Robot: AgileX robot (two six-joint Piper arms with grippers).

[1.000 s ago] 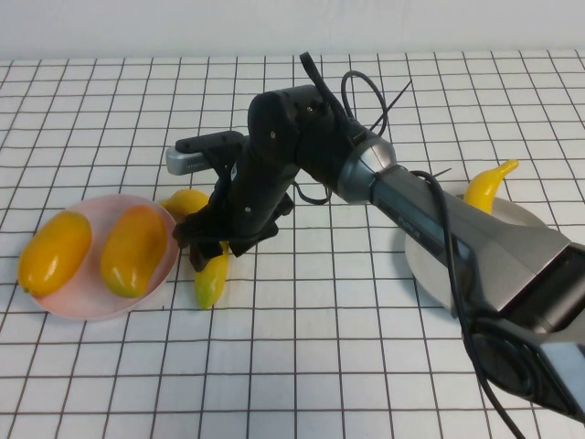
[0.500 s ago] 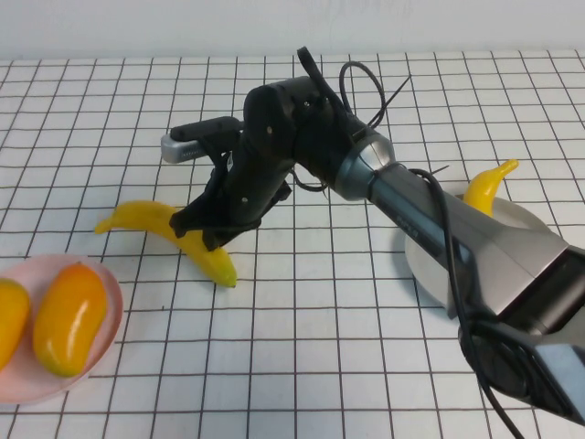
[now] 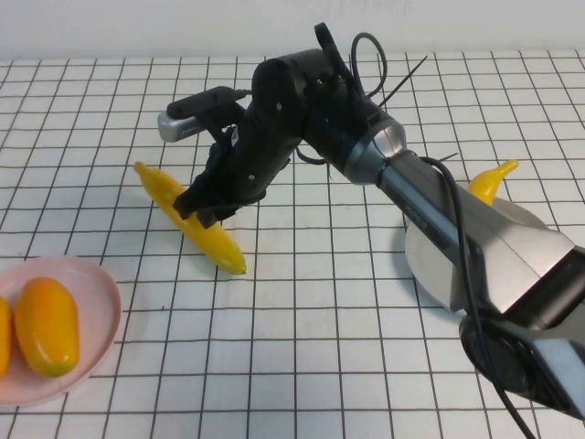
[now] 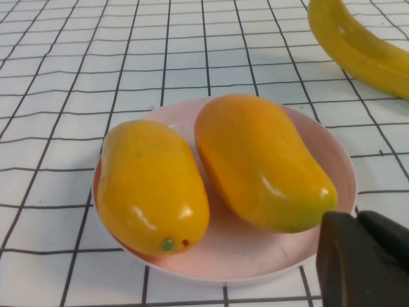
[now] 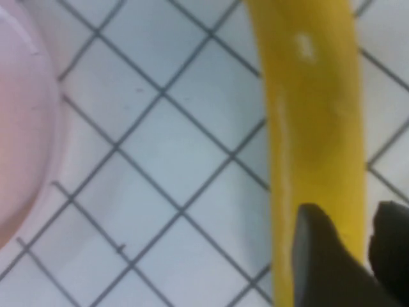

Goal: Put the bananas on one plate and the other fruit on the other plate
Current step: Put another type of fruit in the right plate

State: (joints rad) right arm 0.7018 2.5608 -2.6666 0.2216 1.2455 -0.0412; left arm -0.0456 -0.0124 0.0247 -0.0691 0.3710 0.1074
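- High view: my right claw (image 3: 212,203) reaches far across the gridded counter (image 3: 320,347) and is opening just above a banana (image 3: 192,221) near its middle, the fruit slanting toward the pink plate (image 3: 96,315).
- My right wrist view shows my fingers (image 5: 319,256) above that banana.
- The second banana (image 3: 487,182) sits on the grey plate (image 3: 430,261) beneath my right arm.
- My left claw (image 4: 367,256) is clenched and empty, just beside the pink plate, where both mangoes (image 4: 262,160) lie.

Yellow bananas (image 3: 192,222) lie against a white table (image 3: 329,366) gridded in black. Orange-yellow mangoes (image 4: 262,163) fill a pale pink plate (image 4: 332,160); another plate (image 3: 430,261) is grey.
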